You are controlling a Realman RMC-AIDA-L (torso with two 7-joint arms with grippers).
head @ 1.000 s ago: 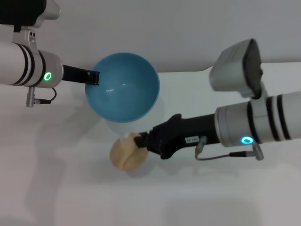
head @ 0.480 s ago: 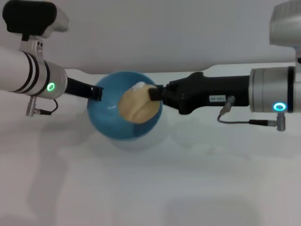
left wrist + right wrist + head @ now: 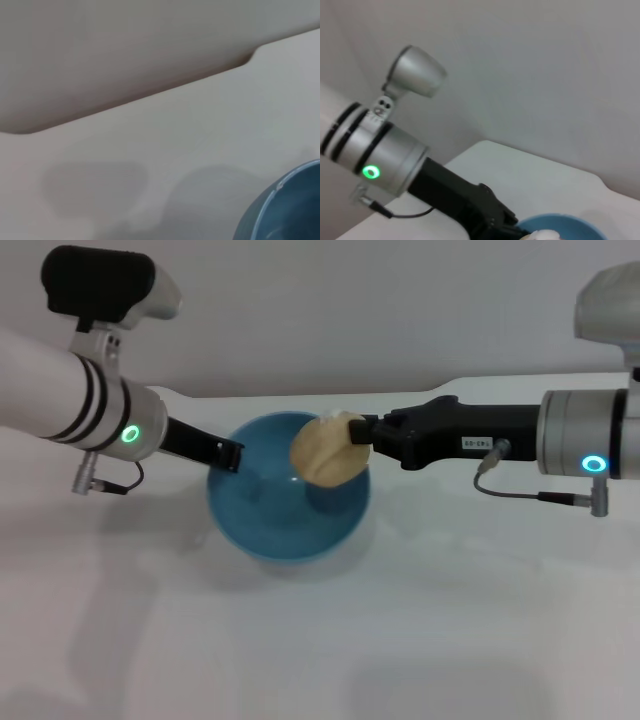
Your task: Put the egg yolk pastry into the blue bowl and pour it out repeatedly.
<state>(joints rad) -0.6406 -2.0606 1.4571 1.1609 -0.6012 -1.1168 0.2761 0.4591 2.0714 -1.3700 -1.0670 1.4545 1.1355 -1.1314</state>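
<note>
The egg yolk pastry (image 3: 326, 449) hangs over the blue bowl (image 3: 285, 520), left gripper (image 3: 232, 455) at its left rim.

A plain white table (image 3: 420, 640) fills the near ground, soft shadows lying across it. Behind it a pale grey wall (image 3: 350, 310) rises, meeting the table's far edge, which steps at a notch.

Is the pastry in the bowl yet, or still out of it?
Not yet in. The right claw holds the pastry above the bowl, over its far rim; the left claw grips the rim.
</note>
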